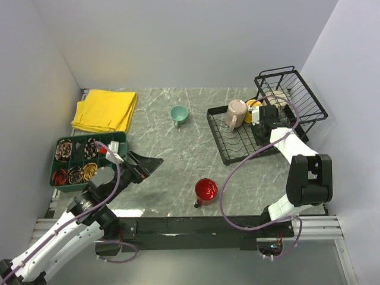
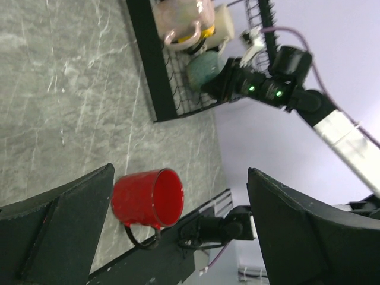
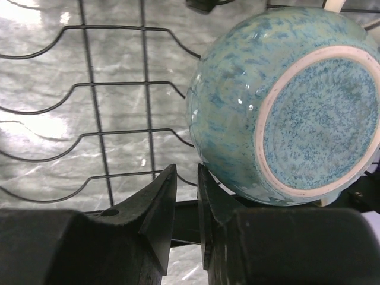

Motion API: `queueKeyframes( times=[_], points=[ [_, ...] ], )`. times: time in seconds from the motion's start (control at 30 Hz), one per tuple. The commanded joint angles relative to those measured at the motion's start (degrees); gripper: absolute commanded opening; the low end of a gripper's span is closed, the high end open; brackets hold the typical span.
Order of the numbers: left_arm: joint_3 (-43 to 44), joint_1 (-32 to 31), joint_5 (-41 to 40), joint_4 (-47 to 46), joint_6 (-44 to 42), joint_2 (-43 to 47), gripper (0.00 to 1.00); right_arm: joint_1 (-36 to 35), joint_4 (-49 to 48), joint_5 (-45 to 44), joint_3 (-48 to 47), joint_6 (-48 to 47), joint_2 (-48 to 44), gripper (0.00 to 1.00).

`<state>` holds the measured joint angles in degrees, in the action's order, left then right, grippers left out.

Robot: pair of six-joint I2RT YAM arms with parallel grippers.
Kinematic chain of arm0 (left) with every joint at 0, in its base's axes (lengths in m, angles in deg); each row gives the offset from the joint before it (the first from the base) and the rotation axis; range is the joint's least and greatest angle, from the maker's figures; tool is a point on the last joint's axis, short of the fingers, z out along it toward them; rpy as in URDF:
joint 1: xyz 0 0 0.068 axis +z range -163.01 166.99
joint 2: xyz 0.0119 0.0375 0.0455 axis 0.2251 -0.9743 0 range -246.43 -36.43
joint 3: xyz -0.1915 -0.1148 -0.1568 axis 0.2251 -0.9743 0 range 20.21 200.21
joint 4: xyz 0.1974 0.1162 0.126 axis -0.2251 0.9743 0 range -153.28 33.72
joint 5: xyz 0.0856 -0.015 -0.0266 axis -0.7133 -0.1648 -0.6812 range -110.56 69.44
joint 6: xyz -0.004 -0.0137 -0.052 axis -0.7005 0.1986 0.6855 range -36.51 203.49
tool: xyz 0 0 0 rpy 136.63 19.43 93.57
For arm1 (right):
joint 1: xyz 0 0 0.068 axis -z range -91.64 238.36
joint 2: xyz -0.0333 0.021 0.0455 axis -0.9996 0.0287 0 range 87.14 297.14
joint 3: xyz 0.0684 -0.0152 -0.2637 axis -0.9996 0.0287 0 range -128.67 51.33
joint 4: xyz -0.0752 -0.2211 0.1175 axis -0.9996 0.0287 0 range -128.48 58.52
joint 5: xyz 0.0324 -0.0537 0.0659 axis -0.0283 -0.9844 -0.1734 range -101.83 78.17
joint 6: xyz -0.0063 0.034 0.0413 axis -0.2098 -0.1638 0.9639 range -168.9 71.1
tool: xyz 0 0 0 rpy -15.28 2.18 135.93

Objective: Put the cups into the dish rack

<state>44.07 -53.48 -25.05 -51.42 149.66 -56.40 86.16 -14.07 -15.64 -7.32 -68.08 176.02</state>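
Note:
A shiny red mug (image 1: 206, 190) stands on the table near the front edge, and a small teal mug (image 1: 179, 113) stands mid-table further back. The black wire dish rack (image 1: 221, 141) at the right holds a pale pink mug (image 1: 237, 113), a yellow mug (image 1: 254, 104) and an upturned grey-green mug (image 3: 285, 113). My left gripper (image 1: 153, 166) hangs open, left of the red mug (image 2: 148, 199), which shows between its fingers from a distance. Over the rack, my right gripper (image 3: 186, 172) is shut to a narrow slit with nothing in it. Its right finger rests against the grey-green mug's side.
A green compartment tray (image 1: 77, 138) with small rings lies at the left, close to my left arm. A folded yellow cloth (image 1: 105, 110) lies at the back left. The rack's taller wire basket (image 1: 292, 95) stands at the far right by the wall.

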Motion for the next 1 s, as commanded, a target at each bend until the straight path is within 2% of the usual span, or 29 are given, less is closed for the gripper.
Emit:
queueKeyframes(
  times=[0.0, 0.53, 0.73, 0.97],
  points=[
    [1.72, 0.04, 3.96, -4.38, -2.36, -4.98, 0.99, 1.4, -4.89, -4.45, -0.94, -0.77, 0.15, 0.28],
    [4.97, 0.04, 18.81, -6.59, -5.61, -23.53, 0.98, 4.39, -4.1, -3.4, -2.25, -2.35, 0.42, 0.29],
    [7.95, -1.54, 22.86, -3.69, -7.28, -32.85, 0.95, 4.22, 2.22, 9.51, -2.96, -4.55, -5.02, 0.31],
    [13.32, -7.07, 18.3, 1.15, -9.13, -39.62, 0.95, 3.52, 5.21, 18.48, -2.96, -4.73, -11.97, 0.37]
  ],
)
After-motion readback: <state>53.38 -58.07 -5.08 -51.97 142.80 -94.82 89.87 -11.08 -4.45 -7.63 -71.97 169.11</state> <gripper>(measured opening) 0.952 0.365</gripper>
